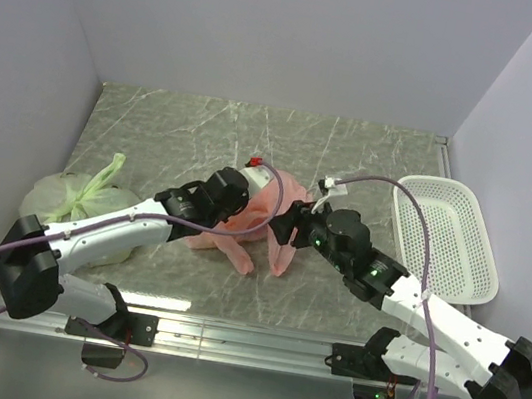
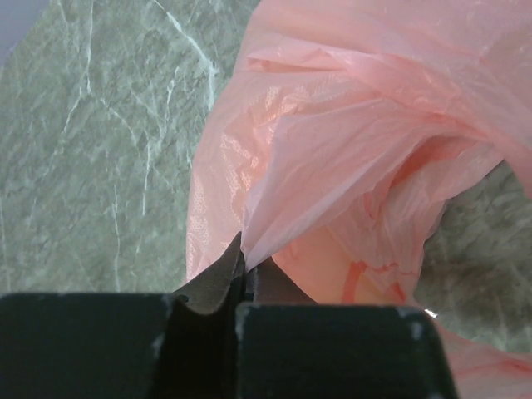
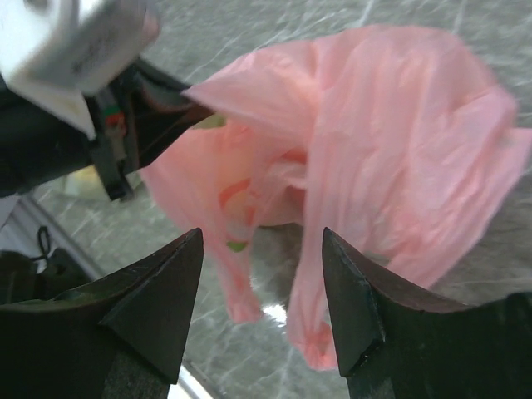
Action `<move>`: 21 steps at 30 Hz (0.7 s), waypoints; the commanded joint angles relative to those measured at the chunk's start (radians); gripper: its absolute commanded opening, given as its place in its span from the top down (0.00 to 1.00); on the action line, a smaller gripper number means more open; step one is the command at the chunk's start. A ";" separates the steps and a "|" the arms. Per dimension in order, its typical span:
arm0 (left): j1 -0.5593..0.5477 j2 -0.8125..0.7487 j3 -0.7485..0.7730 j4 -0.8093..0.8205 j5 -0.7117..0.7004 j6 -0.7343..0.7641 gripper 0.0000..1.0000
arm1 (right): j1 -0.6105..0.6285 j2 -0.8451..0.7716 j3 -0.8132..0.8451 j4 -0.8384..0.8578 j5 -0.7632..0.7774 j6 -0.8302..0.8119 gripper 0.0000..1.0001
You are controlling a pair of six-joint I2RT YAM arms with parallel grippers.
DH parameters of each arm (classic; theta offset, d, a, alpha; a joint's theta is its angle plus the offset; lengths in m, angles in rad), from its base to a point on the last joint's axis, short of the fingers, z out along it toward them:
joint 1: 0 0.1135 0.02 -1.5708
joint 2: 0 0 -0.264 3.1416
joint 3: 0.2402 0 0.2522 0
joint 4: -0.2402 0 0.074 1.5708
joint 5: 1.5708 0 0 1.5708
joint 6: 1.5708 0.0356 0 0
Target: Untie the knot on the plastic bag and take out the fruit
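The pink plastic bag (image 1: 282,194) lies crumpled at the table's centre. It also fills the left wrist view (image 2: 357,125) and the right wrist view (image 3: 391,125). My left gripper (image 1: 240,208) (image 2: 243,249) is shut on a fold of the bag's edge and pulls it taut. Its fingers show in the right wrist view (image 3: 158,100). My right gripper (image 1: 289,226) (image 3: 262,237) is open and empty, just right of the bag. Two loose handle strips (image 3: 312,332) hang separately toward the front. No tied knot shows. A pale shape with red and green marks (image 3: 237,212) shows through the plastic.
A pale green tied bag (image 1: 84,196) sits at the left under my left arm. A white slotted basket (image 1: 447,238) stands at the right wall. Grey walls close in the marble table (image 1: 177,125) on three sides.
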 commanded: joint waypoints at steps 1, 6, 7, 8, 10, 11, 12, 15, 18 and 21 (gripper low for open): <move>-0.002 -0.043 0.070 0.015 0.013 -0.067 1.00 | 0.044 0.000 -0.006 0.097 -0.010 0.082 0.35; -0.002 -0.076 0.107 -0.015 0.081 -0.205 0.99 | 0.066 0.000 -0.048 0.187 -0.016 0.176 0.39; -0.002 -0.079 0.121 -0.024 0.090 -0.222 1.00 | 0.065 0.009 -0.046 0.191 -0.022 0.185 0.39; -0.002 -0.090 0.124 -0.029 0.092 -0.241 0.99 | 0.066 0.033 -0.042 0.189 -0.027 0.196 0.39; -0.004 -0.102 0.131 -0.043 0.083 -0.299 0.99 | 0.066 0.064 -0.046 0.218 -0.045 0.239 0.40; -0.002 -0.106 0.135 -0.043 0.084 -0.307 0.99 | 0.065 0.072 -0.055 0.238 -0.048 0.239 0.40; -0.004 -0.109 0.135 -0.049 0.086 -0.317 0.99 | 0.065 0.078 -0.080 0.261 -0.047 0.268 0.40; -0.004 -0.113 0.138 -0.061 0.105 -0.353 1.00 | 0.057 0.108 -0.114 0.313 0.001 0.315 0.38; -0.002 -0.125 0.139 -0.066 0.139 -0.394 0.99 | 0.022 0.147 -0.132 0.350 0.033 0.357 0.36; -0.004 -0.135 0.135 -0.081 0.110 -0.426 0.99 | 0.003 0.176 -0.126 0.335 0.070 0.354 0.35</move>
